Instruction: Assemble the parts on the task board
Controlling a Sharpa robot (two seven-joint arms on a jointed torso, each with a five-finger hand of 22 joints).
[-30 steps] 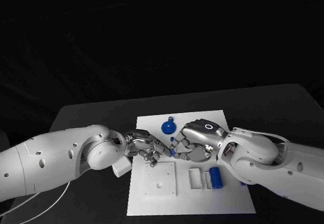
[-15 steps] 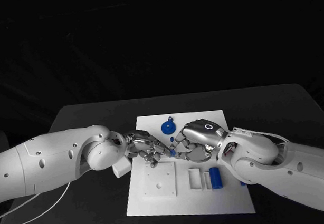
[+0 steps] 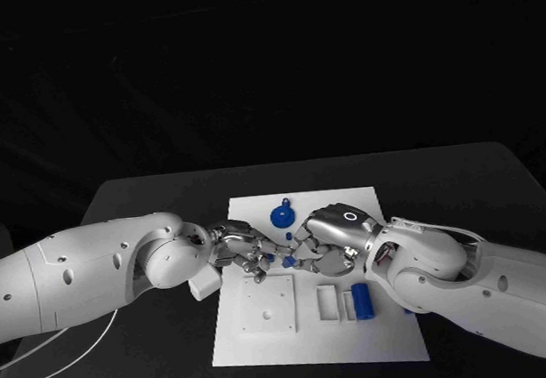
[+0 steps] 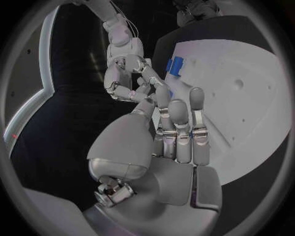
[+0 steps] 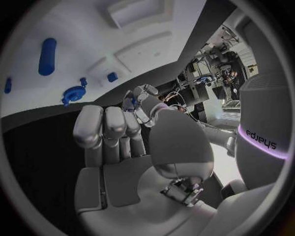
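I had the left hand (image 3: 243, 250) curled in over the task board (image 3: 268, 341), fingertips meeting the right hand's around a small blue part (image 3: 270, 261), which looked mid-handover. Couldn't tell which hand actually held it. The right hand (image 3: 323, 243) was curved in a loose pinch at it. The blue disc (image 3: 282, 215) sat behind and the blue cylinder (image 3: 364, 300) nearer me, both unplaced.
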